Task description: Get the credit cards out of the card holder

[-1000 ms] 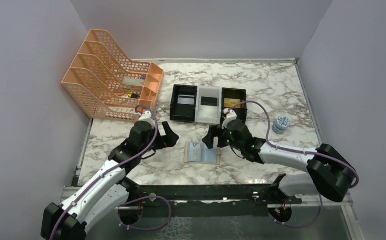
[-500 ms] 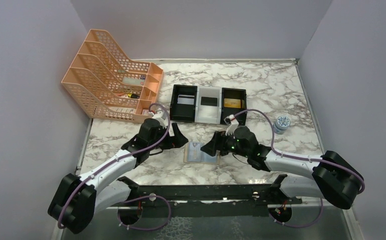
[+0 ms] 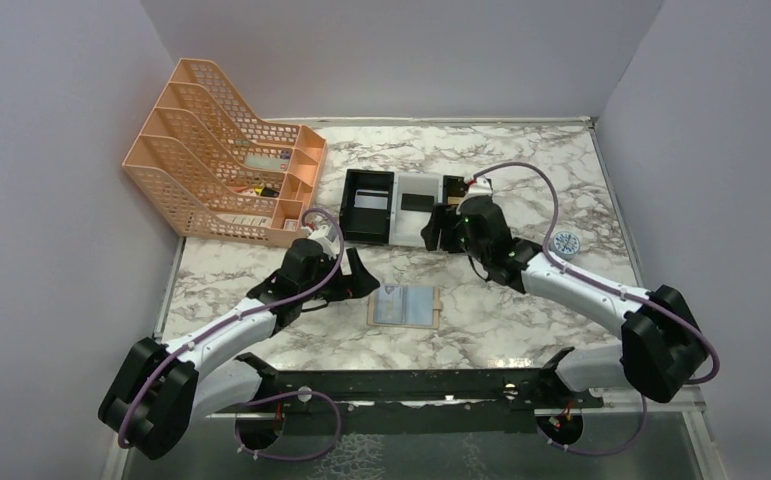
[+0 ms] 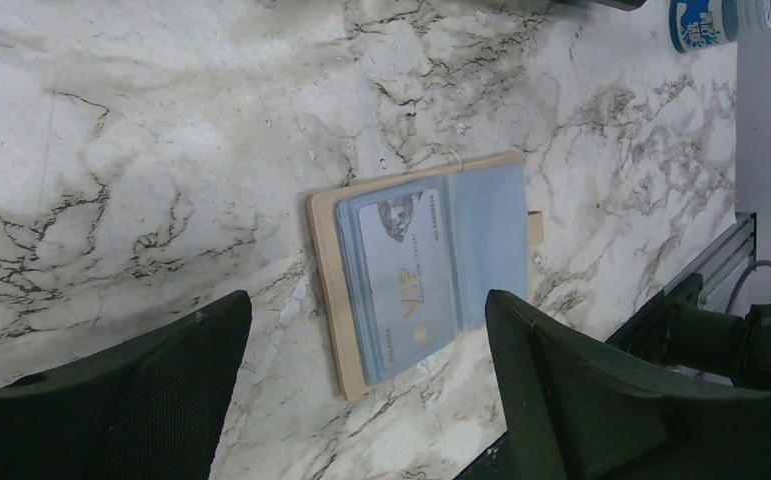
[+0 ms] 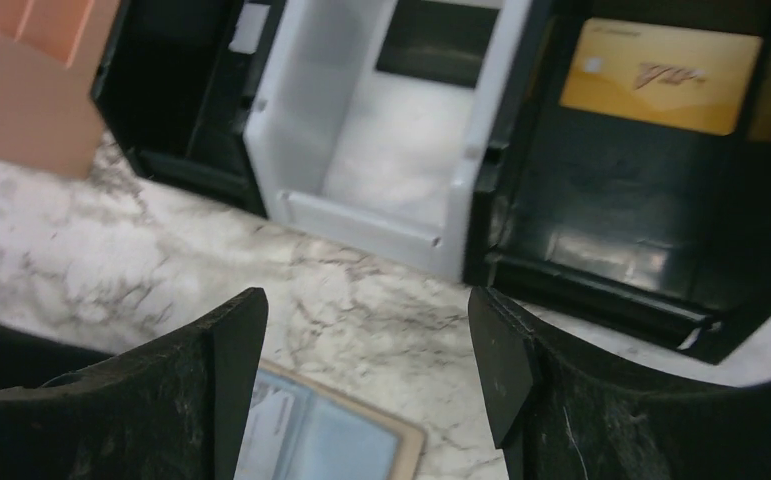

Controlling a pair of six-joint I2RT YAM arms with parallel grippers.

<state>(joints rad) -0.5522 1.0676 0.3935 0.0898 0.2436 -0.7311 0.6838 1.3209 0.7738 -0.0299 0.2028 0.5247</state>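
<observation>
The fingers (image 4: 161, 400) of the left gripper (image 3: 353, 274) are spread wide and nothing is held between them. The gripper is poised low over the marble tabletop (image 3: 521, 160), close beside the left edge of the card holder (image 3: 405, 306).

The card holder is laid open and flat near the front middle of the table, between the two arms. A tan-brown border is shown around its grey-blue inner faces, and a small tan tab projects from one edge. A pale blue VIP card (image 4: 396, 275) is tucked in one pocket.

The fingers (image 5: 181, 390) of the right gripper (image 3: 439, 228) are also set well apart, with nothing gripped. This gripper is held over the near edge of a row of three trays, well apart from the card holder. A gold card (image 5: 661, 75) is seen lying in the right black tray (image 5: 611, 230), next to the white tray (image 5: 401, 150).
</observation>
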